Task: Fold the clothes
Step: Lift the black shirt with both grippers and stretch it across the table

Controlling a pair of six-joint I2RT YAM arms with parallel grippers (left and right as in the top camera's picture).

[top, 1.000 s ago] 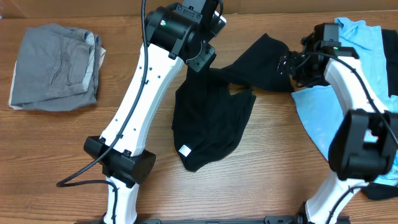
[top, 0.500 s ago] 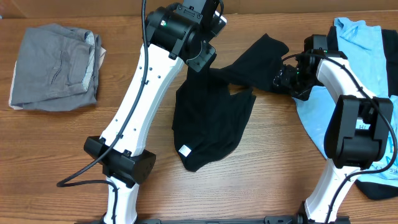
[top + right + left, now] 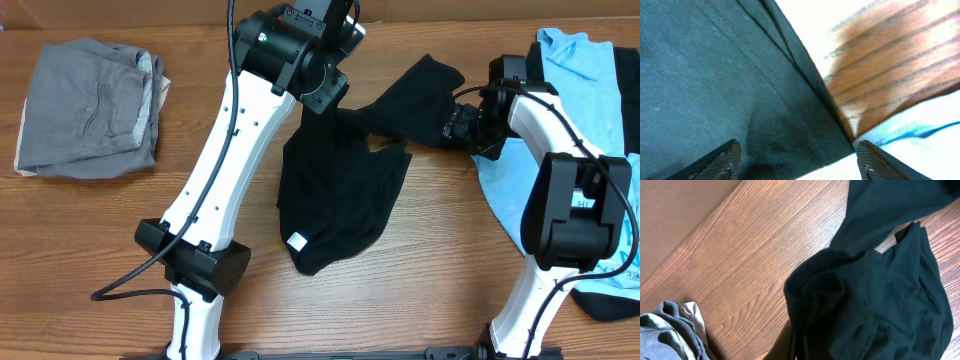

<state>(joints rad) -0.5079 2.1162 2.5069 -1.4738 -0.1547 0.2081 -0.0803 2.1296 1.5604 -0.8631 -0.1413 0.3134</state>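
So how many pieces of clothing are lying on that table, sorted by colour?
Grey garment: 1
Black garment: 1
Light blue garment: 1
Total: 3
A dark patch at the lower right edge may be a fourth piece, but it is too cut off to tell.

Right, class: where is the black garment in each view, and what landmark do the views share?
Overhead: black garment at the centre of the table.
Left wrist: fills the right half.
Right wrist: covers the left side.
Shared landmark: the table's wood grain, seen in all three.
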